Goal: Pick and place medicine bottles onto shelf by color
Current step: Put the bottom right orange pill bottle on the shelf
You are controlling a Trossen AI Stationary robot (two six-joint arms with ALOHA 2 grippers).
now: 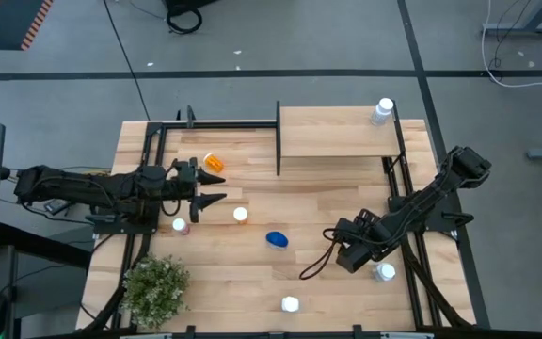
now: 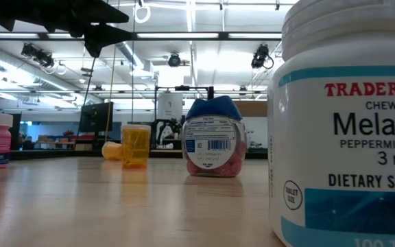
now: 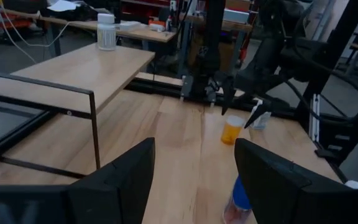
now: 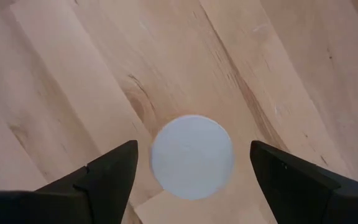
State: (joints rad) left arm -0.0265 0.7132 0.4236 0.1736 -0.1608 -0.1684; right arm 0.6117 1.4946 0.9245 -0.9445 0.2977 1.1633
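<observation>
**One bottle shelved, the rest still on the table**

Only a white bottle (image 1: 383, 111) stands on the shelf (image 1: 332, 134), at its 1 o'clock corner. Right gripper (image 4: 191, 163), fingers spread, hangs over a white cap (image 4: 192, 156). Left gripper (image 1: 216, 188), spread and empty, hovers near the orange bottles at 9 o'clock.

a green potted plant (image 1: 155, 287) on the tabletop (image 1: 252, 273).

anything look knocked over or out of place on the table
One orange bottle lies on its side on the tabletop near the left gripper, beside the shelf frame, while the other bottles stand upright. Only one white bottle is on the shelf. Nothing looks spilled or damaged.
</observation>
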